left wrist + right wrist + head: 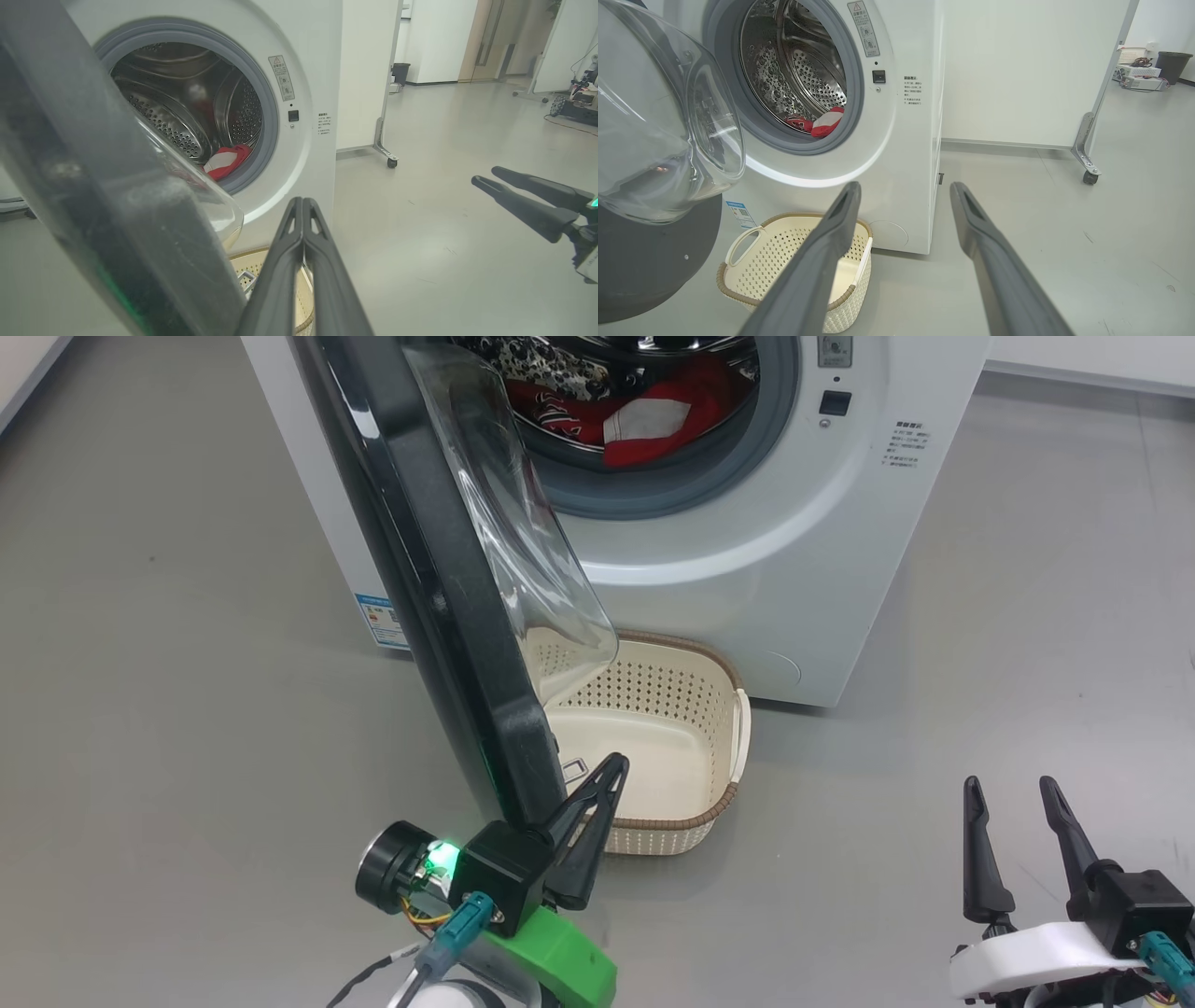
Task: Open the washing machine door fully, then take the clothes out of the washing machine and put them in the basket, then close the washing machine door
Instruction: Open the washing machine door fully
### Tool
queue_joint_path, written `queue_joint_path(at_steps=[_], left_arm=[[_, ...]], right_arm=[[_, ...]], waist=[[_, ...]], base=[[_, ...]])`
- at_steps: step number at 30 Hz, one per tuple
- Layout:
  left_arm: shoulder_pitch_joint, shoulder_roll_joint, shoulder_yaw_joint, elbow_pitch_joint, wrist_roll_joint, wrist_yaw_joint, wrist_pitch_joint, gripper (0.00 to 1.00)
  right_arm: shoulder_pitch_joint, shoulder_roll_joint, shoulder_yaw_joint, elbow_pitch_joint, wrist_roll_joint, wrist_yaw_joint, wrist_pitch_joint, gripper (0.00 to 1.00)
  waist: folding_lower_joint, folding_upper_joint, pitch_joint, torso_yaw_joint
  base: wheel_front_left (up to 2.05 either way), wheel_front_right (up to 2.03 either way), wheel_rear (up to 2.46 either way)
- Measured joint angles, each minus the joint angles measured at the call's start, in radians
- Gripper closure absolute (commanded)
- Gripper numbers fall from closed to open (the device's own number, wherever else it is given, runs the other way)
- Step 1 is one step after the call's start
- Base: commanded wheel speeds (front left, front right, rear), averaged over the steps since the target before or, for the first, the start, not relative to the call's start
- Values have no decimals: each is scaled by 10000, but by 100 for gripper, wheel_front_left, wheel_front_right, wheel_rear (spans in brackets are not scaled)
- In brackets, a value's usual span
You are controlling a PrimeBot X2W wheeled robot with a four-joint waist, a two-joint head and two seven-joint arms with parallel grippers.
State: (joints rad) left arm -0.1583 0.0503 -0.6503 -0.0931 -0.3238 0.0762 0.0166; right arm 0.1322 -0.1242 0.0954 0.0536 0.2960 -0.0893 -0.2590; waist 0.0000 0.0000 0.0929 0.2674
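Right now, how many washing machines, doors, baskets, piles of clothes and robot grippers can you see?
washing machine: 1
washing machine door: 1
basket: 1
pile of clothes: 1, pieces too tangled to count
grippers: 2, left gripper and right gripper
Total: 6

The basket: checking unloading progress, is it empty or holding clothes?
Empty. What shows of the basket floor is bare in the head view; the red clothes lie inside the washing machine drum.
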Motion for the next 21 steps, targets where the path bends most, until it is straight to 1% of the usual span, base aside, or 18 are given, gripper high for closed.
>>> queue_joint_path(at_steps=[5, 21], left_arm=[[0, -2, 234, 270, -4, 173, -2, 100], [-1, -8, 397, 621, -153, 328, -105, 100]], right_arm=[[-4, 12, -33, 2, -2, 81, 0, 0], [-9, 48, -176, 19, -73, 178, 0, 0]], waist=[[0, 0, 64, -31], [0, 0, 182, 35]], base=[[0, 0, 0], [0, 0, 0]])
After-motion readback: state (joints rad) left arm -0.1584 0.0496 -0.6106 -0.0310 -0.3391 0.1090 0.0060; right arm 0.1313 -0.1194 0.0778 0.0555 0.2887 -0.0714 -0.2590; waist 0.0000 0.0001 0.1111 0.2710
